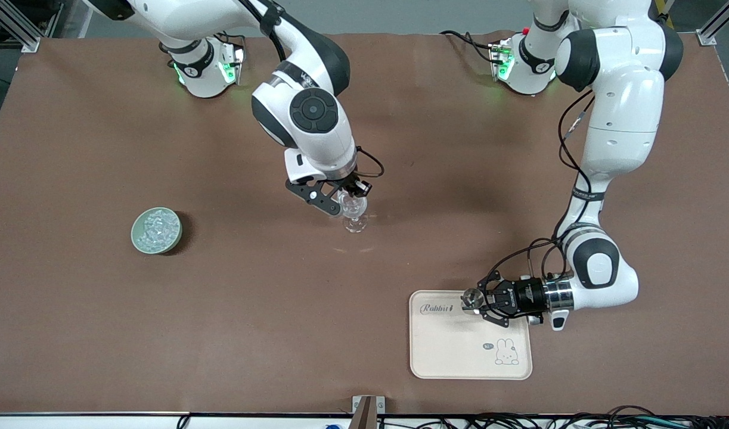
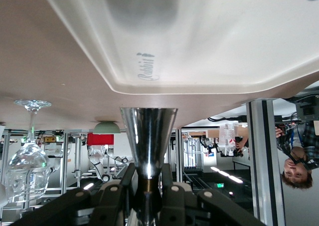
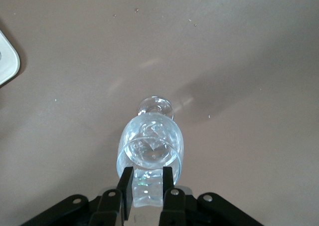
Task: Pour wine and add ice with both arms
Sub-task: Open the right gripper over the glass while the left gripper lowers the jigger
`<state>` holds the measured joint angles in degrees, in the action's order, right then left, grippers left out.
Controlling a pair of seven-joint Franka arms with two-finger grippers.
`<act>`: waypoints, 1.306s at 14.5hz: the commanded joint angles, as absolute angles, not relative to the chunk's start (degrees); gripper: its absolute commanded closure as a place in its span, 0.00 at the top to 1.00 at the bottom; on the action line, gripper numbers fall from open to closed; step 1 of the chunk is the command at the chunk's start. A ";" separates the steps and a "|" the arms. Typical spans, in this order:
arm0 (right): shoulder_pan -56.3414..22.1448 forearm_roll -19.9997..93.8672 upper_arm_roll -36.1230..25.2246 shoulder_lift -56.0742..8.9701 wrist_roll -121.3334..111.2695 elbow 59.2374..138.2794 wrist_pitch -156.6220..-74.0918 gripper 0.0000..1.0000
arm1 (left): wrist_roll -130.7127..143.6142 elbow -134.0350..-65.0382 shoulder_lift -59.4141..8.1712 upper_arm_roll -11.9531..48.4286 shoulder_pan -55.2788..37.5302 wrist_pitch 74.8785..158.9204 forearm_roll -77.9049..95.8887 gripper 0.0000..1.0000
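Note:
My right gripper (image 1: 347,199) is over the clear stemmed glass (image 1: 355,219) at mid-table and is shut on a clear chunk of ice (image 3: 148,187), held just above the glass rim (image 3: 150,143). More ice lies in the glass. Several ice chunks (image 1: 157,227) fill the pale green bowl (image 1: 156,230) toward the right arm's end. My left gripper (image 1: 472,301) lies level over the cream tray (image 1: 453,351) and is shut on a shiny metal measuring cup (image 2: 148,136), one mouth facing up and the other down. The glass (image 2: 29,156) and bowl (image 2: 106,128) also show in the left wrist view.
The tray, printed with a rabbit, sits near the front edge toward the left arm's end; its corner shows in the right wrist view (image 3: 6,61). Bare brown tabletop (image 1: 251,310) lies between bowl, glass and tray.

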<state>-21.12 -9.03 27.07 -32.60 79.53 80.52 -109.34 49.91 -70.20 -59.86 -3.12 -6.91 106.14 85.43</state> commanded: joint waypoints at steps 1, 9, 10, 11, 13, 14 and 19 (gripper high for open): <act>-21.18 -11.34 27.77 -33.66 82.00 80.68 -109.78 0.02 | 49.48 -65.40 -63.54 -2.73 -6.59 106.16 87.19 0.01; -20.92 -11.34 27.77 -33.93 81.74 80.33 -109.95 0.13 | 49.48 -61.09 -66.36 -2.64 -6.77 111.08 89.38 0.01; -20.92 -11.34 27.77 -33.93 81.65 80.33 -109.95 0.15 | 49.48 -60.82 -66.53 -2.64 -6.94 111.96 89.47 0.01; -20.83 -11.34 27.77 -33.93 81.56 80.25 -109.95 0.17 | 49.48 -60.73 -66.88 -2.55 -6.94 112.41 89.47 0.01; -20.74 -11.34 27.77 -33.93 81.30 80.07 -109.95 0.22 | 49.39 -60.64 -67.32 -2.55 -6.94 112.67 89.47 0.01; -20.66 -11.34 27.77 -33.93 81.21 79.98 -109.95 0.26 | 49.48 -60.64 -67.32 -2.55 -6.94 112.76 89.56 0.01; -20.65 -11.34 27.77 -33.93 81.56 79.81 -109.95 0.49 | 49.66 -60.73 -67.76 -2.72 -6.94 112.68 91.49 0.01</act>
<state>-21.18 -9.99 27.06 -33.84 80.36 80.09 -109.77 49.54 -62.82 -66.60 -2.92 -6.96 112.37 90.09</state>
